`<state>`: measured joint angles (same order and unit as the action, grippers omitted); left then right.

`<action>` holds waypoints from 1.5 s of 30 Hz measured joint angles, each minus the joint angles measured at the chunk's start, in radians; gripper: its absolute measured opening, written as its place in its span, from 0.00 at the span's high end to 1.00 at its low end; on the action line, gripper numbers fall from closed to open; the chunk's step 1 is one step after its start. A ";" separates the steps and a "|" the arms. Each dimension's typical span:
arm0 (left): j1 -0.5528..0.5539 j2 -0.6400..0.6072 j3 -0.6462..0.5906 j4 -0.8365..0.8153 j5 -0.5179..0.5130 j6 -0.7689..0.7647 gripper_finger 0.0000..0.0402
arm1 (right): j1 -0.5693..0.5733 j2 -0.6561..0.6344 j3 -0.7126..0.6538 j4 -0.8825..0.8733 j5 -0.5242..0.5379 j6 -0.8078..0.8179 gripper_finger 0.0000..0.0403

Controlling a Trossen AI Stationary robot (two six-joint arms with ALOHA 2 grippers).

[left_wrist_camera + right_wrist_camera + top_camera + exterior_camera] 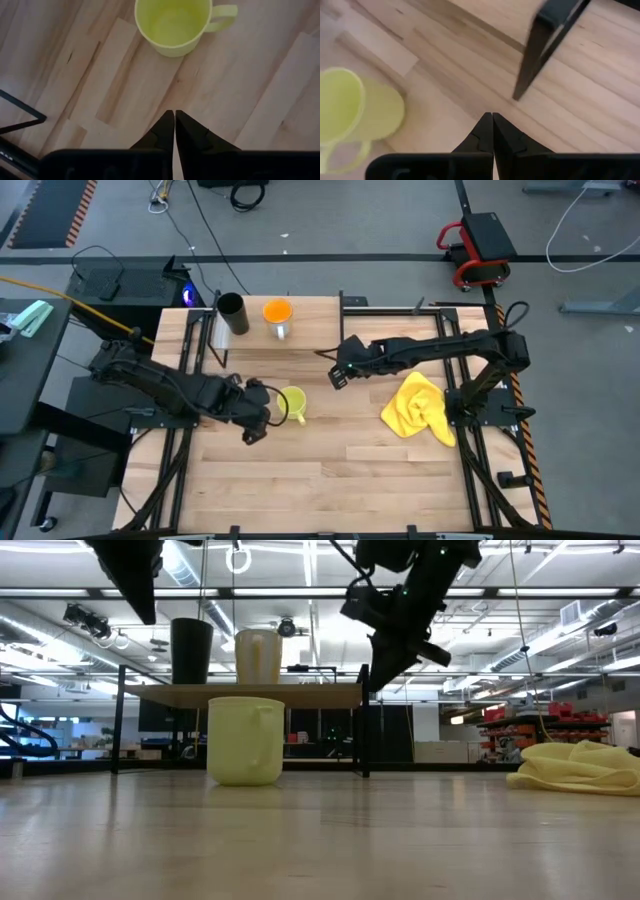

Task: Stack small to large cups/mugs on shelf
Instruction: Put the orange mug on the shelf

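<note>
From above, we saw the yellow-green mug [291, 403] just beside the left gripper [252, 430], whose fingers were pinched together on nothing; the black cup [232, 314] and orange cup [277, 315] stood on the shelf [310, 330], well beyond it. The right gripper [337, 376], likewise shut and empty, hung near the shelf's edge. Level with the table, the mug looked light, rigid and smooth. From the left wrist we saw it empty, ahead of the fingers; we judged rim or handle the likeliest hold.

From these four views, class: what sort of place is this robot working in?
Most likely a robotics lab or workshop in an industrial hall. Two dark robot arms work at a butcher-block table, cables trail over a grey concrete floor, and exposed ceiling lights hang above storage racks.
</note>
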<state>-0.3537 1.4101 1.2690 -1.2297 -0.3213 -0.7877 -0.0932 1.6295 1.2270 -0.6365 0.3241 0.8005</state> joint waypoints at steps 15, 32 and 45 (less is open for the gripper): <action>-0.001 0.000 0.000 0.007 -0.046 -0.080 0.96 | -0.133 0.000 -0.021 0.085 -0.067 -0.126 0.99; 0.026 -0.004 0.000 -0.001 -0.055 -0.091 0.98 | -0.062 0.000 -0.009 0.179 -0.232 -0.142 0.99; 0.049 -0.175 0.000 -0.087 -0.167 -0.207 0.93 | -0.180 0.000 0.177 0.344 -0.298 -0.269 1.00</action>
<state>-0.3050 1.2349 1.2686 -1.3167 -0.4879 -0.9950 -0.2729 1.6299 1.4038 -0.2928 0.0258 0.5312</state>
